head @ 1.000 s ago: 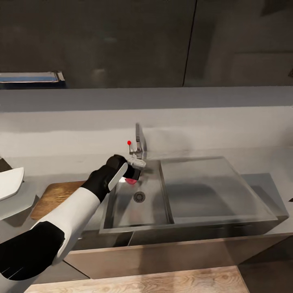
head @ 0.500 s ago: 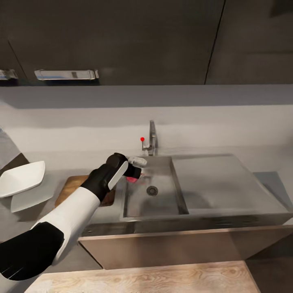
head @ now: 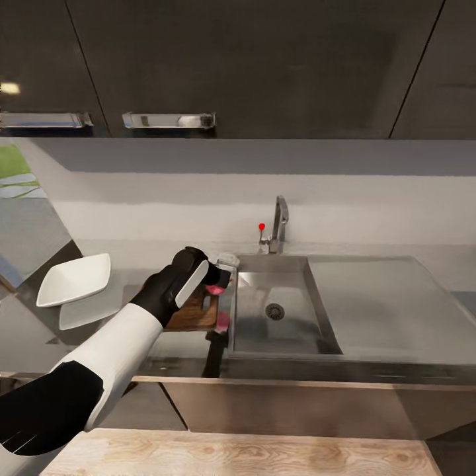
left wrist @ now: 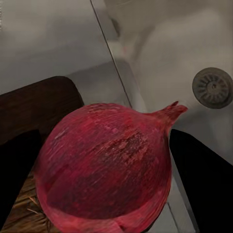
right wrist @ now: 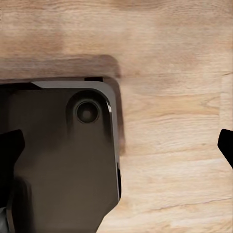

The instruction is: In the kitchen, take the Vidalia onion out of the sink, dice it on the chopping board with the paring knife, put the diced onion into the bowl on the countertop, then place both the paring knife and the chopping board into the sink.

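Onion (left wrist: pixel 104 167), clamped in our left pincer (head: pixel 217 276) above the seam between sink (head: pixel 317 344) and chopping board (head: pixel 195 312), is round and slick, so we risk it slipping and rolling into the basin.

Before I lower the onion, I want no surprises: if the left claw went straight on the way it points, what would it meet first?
Probably the chopping board, near its edge by the sink; the left claw grips the onion over that border, and depth is unclear.
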Controlling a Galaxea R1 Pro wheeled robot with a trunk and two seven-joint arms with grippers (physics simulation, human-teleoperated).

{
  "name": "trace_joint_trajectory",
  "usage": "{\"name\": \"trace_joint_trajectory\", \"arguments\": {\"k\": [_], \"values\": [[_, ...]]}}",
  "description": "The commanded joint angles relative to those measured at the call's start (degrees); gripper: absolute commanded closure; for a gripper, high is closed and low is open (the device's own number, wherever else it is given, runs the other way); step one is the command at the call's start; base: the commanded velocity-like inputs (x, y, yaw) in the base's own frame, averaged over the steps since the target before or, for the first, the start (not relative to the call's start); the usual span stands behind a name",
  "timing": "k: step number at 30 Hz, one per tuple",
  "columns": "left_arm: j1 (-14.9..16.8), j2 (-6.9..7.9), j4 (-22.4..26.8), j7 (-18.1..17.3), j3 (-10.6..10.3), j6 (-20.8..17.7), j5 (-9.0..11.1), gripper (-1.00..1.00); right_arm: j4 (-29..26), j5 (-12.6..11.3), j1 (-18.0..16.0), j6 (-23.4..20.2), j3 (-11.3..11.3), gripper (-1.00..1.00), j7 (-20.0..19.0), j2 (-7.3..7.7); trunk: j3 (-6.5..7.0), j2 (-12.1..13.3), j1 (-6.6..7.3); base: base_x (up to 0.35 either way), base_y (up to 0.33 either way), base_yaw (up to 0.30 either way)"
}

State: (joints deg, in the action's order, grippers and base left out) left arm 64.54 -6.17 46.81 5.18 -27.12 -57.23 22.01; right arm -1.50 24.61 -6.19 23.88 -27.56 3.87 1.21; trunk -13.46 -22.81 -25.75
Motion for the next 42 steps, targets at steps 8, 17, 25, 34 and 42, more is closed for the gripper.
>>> {"name": "trace_joint_trajectory", "arguments": {"k": [8,17,25,34,42], "values": [[0.1,0.02,0.0,0.5,-0.1,-0.3,0.6,1.00,0.1,0.6,-0.1,0.2,-0.3,-1.00,0.4,0.02,-0.11,-0.1,-0.03,0.000,0.238,0.068],[0.1,0.02,0.0,0.5,-0.1,-0.5,0.6,1.00,0.1,0.6,-0.1,0.2,-0.3,-1.00,0.4,0.02,-0.11,-0.1,-0.03,0.000,0.281,0.048],[0.1,0.02,-0.2,0.5,-0.2,-0.5,0.6,1.00,0.1,0.6,-0.1,0.2,-0.2,-1.00,0.4,-0.02,-0.11,-0.1,-0.03,0.000,0.080,0.001],[0.1,0.02,-0.8,0.5,-0.2,-0.5,0.6,1.00,0.1,0.6,-0.1,0.2,-0.2,-1.00,0.4,0.02,-0.12,-0.1,-0.03,0.000,0.002,0.000],[0.1,0.02,-0.9,0.5,-0.2,-0.5,0.6,1.00,0.1,0.6,-0.1,0.2,-0.2,-1.00,0.3,0.02,-0.52,-0.1,-0.03,0.000,0.000,0.000]]}}
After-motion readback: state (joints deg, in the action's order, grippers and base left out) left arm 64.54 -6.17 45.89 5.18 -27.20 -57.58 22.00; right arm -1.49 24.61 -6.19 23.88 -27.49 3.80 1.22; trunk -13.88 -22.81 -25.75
